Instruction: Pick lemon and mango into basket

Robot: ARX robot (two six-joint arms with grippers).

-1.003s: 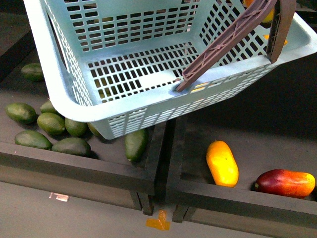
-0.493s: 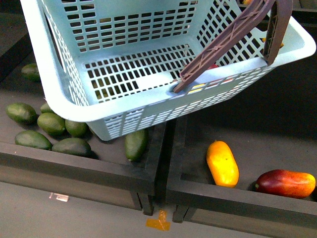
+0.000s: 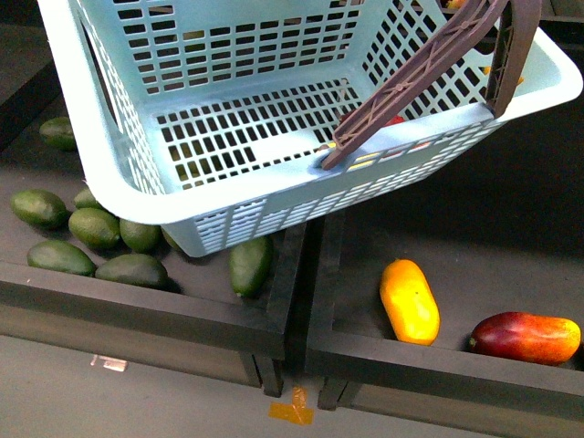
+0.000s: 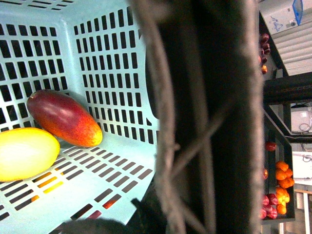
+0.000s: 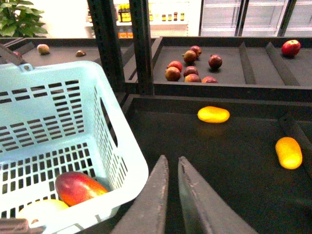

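Mango (image 5: 78, 187) and lemon (image 5: 41, 210) in basket (image 5: 122, 161), seemingly touching. Right claw (image 5: 173, 161) just outside basket rim, fingers nearly together, empty. Left claw: can't tell, blurred basket handle (image 4: 204, 117) blocks it.

Blurred basket handle (image 4: 163, 97) fills left wrist view; lemon (image 4: 24, 153) cut by edge.

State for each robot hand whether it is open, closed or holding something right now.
Left hand: closed on the basket handle, as far as the blurred view shows.
Right hand: closed, holding nothing.
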